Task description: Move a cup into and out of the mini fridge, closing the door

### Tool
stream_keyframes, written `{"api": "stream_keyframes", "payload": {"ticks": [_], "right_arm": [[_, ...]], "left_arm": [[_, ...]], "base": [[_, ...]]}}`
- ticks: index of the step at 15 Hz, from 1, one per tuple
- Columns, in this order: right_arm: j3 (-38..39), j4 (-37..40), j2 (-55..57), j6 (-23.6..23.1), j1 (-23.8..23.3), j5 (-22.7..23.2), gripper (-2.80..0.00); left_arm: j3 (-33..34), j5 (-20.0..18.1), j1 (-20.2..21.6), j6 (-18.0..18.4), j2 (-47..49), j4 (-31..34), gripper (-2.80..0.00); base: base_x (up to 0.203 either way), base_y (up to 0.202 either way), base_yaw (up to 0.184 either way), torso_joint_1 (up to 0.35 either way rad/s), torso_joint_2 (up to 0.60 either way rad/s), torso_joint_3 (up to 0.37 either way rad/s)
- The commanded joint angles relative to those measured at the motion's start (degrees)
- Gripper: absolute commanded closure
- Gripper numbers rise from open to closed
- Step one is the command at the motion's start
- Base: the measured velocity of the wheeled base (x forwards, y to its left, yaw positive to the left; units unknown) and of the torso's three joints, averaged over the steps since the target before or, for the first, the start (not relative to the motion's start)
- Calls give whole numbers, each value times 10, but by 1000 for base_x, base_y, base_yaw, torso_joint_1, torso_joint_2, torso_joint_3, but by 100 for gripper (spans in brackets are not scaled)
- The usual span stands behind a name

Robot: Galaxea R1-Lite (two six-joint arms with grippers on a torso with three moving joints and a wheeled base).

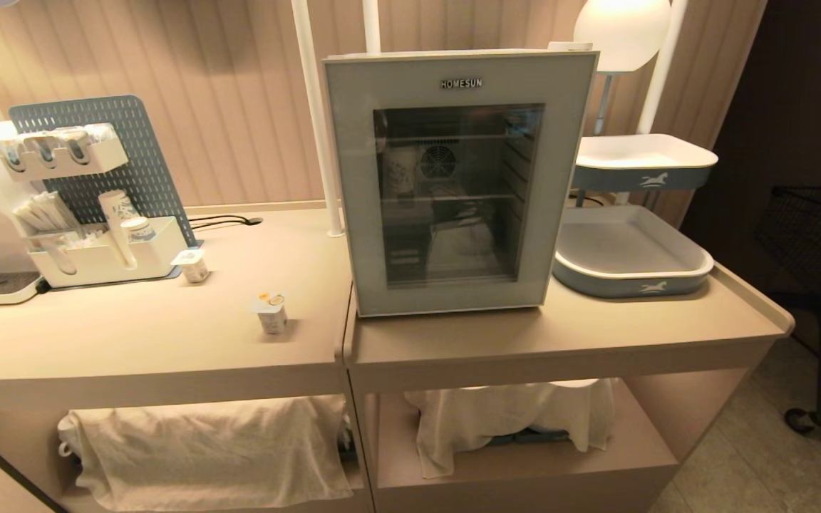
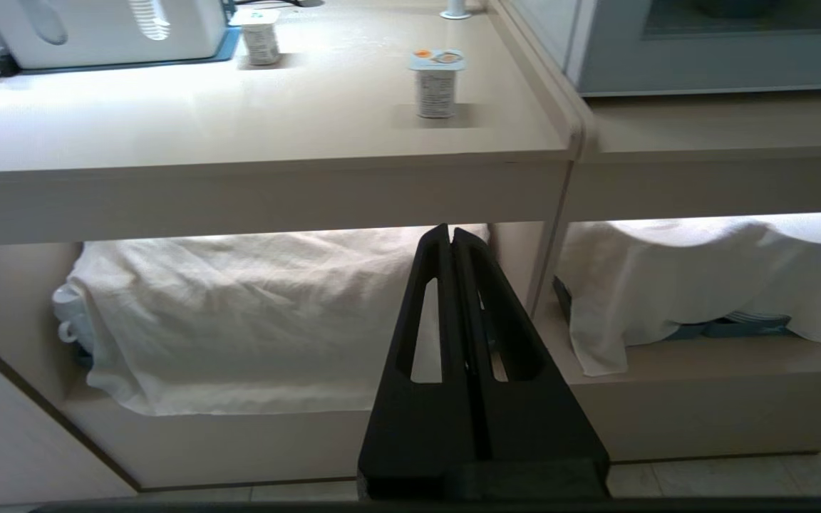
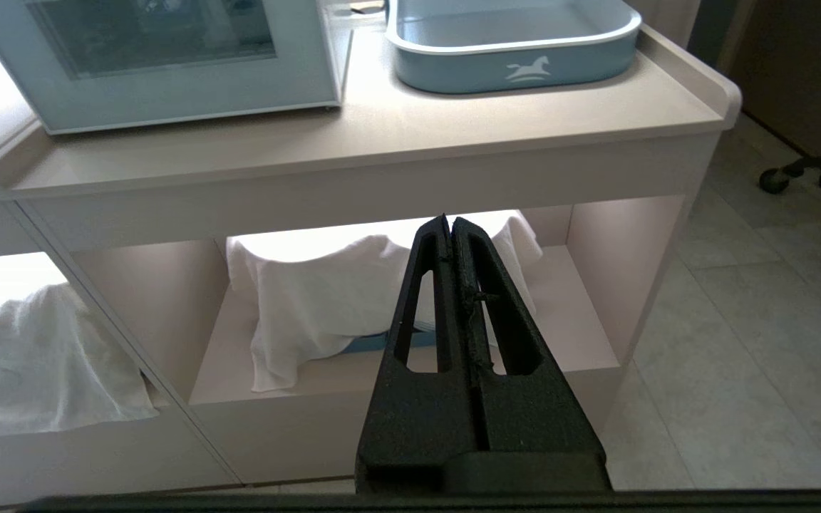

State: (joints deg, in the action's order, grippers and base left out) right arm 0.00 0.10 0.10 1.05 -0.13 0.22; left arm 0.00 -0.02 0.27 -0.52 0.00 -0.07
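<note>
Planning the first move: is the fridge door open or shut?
Shut. The door sits flush against the mini fridge, its frame square to the front.

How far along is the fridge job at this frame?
Nothing looks done: the cup stands on the counter, and the door is shut. Nothing in hand: left gripper and right gripper are shut, empty, below the counter. Everything remains.

Warm dim light, glaring counter (image 2: 168, 107)
</note>
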Motion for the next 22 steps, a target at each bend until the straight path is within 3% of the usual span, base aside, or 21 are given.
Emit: {"api": "stream_keyframes", "payload": {"ticks": [1,5,11,17,19,21,22], "right_arm": [[0,0,1,0,0,0,0],[0,0,1,0,0,0,0],[0,0,1,0,0,0,0],[0,0,1,0,0,0,0],[0,0,1,0,0,0,0],[0,0,1,0,0,0,0],[0,0,1,0,0,0,0]], "left_arm": [[1,0,0,1,1,0,0],[1,0,0,1,1,0,0],[1,0,0,1,1,0,0],[-4,4,0,6,1,-3,0],[-68,17,0,12,10,15,0],[-229,40,2,11,55,84,0],[-347,54,4,4,95,131,0]], "base": [[0,-118,3,2,-2,2],[18,-15,0,0,1,1],[165,-1,2,7,5,1],[0,0,0,0,0,0],[0,0,0,0,0,0],[0,0,0,0,0,0],[0,0,0,0,0,0]]}}
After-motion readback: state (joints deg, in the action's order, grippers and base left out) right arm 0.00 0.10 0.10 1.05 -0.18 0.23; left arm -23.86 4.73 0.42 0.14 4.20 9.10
